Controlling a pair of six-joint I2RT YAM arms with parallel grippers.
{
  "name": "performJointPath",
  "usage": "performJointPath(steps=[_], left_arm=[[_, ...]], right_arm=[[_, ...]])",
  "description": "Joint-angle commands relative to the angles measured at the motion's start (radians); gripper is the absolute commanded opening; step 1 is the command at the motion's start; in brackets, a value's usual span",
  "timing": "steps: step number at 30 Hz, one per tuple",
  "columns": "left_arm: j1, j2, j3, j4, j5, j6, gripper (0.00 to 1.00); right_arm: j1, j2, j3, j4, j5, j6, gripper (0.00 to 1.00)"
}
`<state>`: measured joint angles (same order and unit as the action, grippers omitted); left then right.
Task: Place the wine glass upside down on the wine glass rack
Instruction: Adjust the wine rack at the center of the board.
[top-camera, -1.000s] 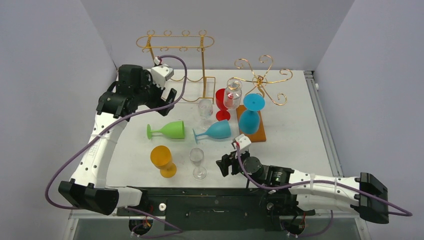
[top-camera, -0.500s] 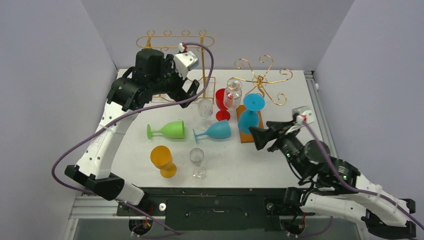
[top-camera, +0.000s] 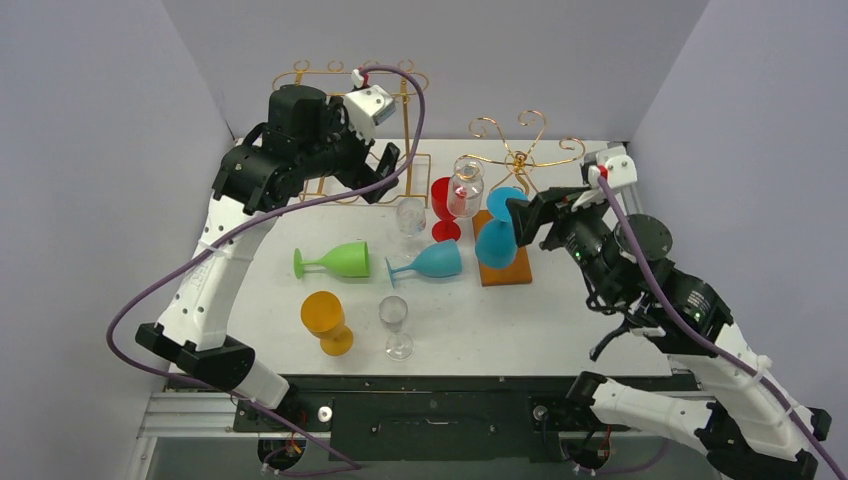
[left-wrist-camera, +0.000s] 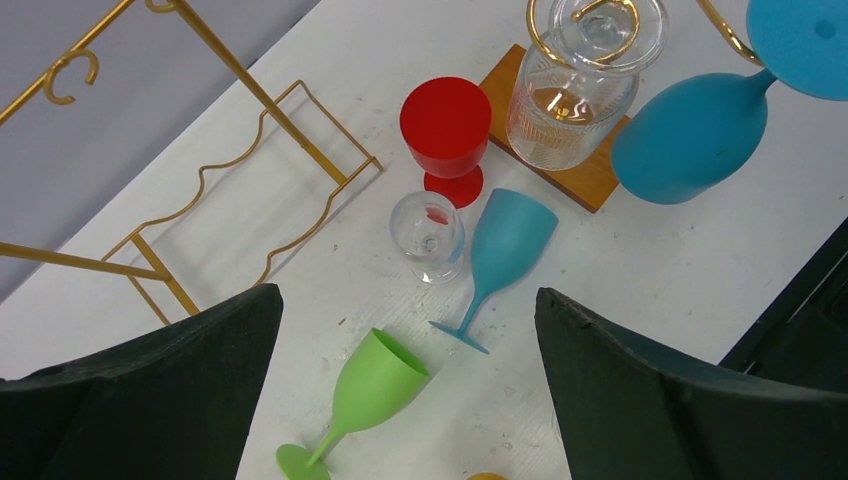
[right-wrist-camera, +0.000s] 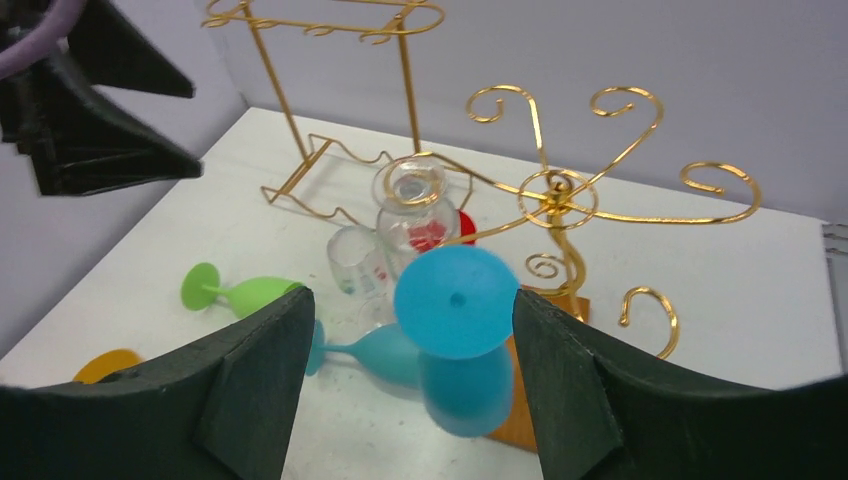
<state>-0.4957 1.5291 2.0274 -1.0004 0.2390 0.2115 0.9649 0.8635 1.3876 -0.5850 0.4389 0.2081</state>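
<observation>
Over the white worktop (top-camera: 450, 320) we are holding left tool (top-camera: 383, 172) and right tool (top-camera: 525, 222) apart, the right beside the upside-down blue wine glass (top-camera: 497, 243) at the far-edge spiral rack (top-camera: 519, 158), likely to grip the rack.

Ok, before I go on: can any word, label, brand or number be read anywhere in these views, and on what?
None: no word, number or logo is readable in any view.
Clear ribbed glass hung on the gold spiral rack: a red patch, too blurred to tell whether it is print.
Small clear wine glass standing by the red goblet: a red fleck, likewise unreadable.
</observation>
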Motion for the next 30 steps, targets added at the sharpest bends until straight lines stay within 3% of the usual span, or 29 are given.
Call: performJointPath(steps=[1, 5, 9, 19, 30], left_arm=[[0.0, -0.01, 0.06, -0.002, -0.012, -0.03, 0.96], [0.001, -0.029, 0.053, -0.016, -0.016, -0.032, 0.96], [0.002, -0.041, 0.044, -0.022, -0.022, -0.023, 0.96], [0.002, -0.049, 0.036, -0.021, -0.019, -0.024, 0.96], [0.002, -0.064, 0.045, -0.019, -0.021, -0.025, 0.96]], right_arm=[[-0.229, 0.076, 0.094, 0.026, -0.234, -0.051, 0.67], [-0.443, 0.167, 0.143, 0.04, -0.442, -0.053, 0.63], [-0.544, 0.245, 0.161, 0.021, -0.592, -0.089, 0.55], [-0.69, 0.368, 0.188, 0.031, -0.805, -0.19, 0.49], [-0.715, 0.501, 0.287, -0.062, -0.823, -0.287, 0.45]])
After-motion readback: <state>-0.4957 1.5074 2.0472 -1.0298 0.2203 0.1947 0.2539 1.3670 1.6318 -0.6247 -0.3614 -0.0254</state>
